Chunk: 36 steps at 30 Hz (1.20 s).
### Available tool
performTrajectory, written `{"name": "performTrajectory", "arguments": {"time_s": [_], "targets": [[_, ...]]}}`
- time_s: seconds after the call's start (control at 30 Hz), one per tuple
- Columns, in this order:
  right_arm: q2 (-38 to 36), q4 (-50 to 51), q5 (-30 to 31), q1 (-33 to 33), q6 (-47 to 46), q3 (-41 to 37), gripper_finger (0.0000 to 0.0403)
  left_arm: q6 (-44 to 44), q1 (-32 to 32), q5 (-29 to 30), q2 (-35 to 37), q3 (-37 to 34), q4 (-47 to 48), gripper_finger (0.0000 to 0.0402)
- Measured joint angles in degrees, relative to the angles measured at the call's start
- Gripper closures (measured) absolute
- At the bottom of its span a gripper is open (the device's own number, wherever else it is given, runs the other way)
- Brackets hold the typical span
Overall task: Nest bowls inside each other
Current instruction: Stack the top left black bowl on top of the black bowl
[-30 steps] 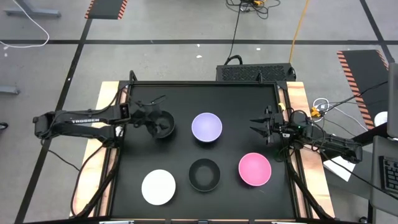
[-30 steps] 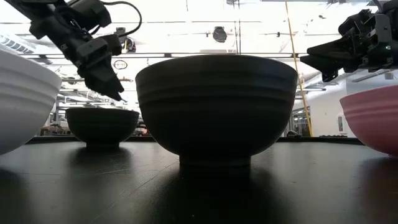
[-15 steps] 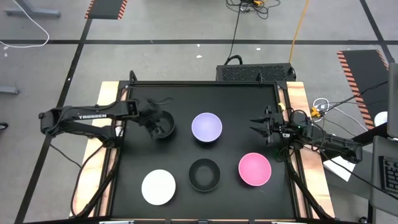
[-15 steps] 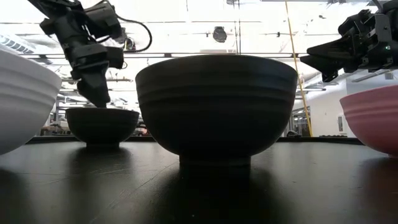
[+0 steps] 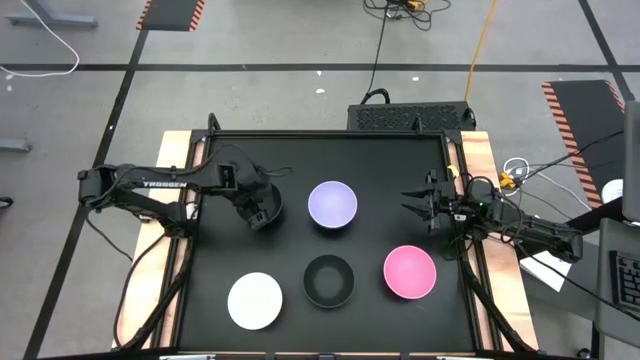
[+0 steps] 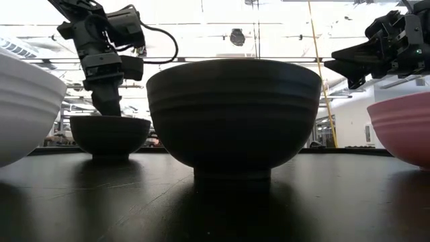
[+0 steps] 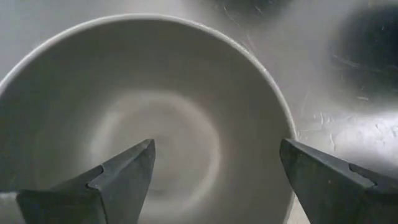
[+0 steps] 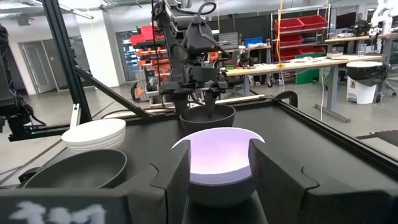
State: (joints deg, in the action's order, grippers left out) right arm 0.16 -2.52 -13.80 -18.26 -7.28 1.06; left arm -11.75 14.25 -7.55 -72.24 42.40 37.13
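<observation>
Several bowls sit upright on their feet on the black table top. My left gripper (image 5: 260,207) stands open over the far-left black bowl (image 6: 111,134), pointing steeply down. One finger (image 7: 127,171) is inside the bowl and the other (image 7: 323,177) is outside its rim (image 7: 283,112); I see no touch. The lavender bowl (image 5: 332,204) is at the middle. The white bowl (image 5: 255,300), a second black bowl (image 5: 329,279) and the pink bowl (image 5: 410,271) form the near row. My right gripper (image 5: 412,200) waits open and level at the right edge, aimed at the lavender bowl (image 8: 217,155).
The black table top (image 5: 300,160) has a raised dark frame and wooden side strips (image 5: 480,160). Cables run along both sides. Bare table lies along the far edge and between the two rows of bowls.
My left gripper has moved lower over the far-left black bowl. It has tipped from a slant to steeply down and sunk until its fingers straddle the bowl's rim. It stays open. The bowls have not moved.
</observation>
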Motion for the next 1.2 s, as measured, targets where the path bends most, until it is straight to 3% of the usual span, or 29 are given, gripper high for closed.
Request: {"name": "performTrajectory", "arguments": {"time_s": [0.4, 0.67, 1.2], "targets": [[0.02, 0.0, -0.04, 0.0, -0.41, 0.0, 0.025, 1.4, -0.65, 1.55, -0.58, 3.37, 0.16, 0.0053], [0.02, -0.02, -0.31, 0.0, -0.8, 0.0, 0.025, 0.97, -1.62, -2.12, -0.94, 4.25, 1.78, 0.0053], [0.0, -0.2, -1.49, 0.02, -0.71, 0.0, 0.025, -2.17, -5.06, 1.62, -1.36, 2.73, 1.66, 0.0053]]}}
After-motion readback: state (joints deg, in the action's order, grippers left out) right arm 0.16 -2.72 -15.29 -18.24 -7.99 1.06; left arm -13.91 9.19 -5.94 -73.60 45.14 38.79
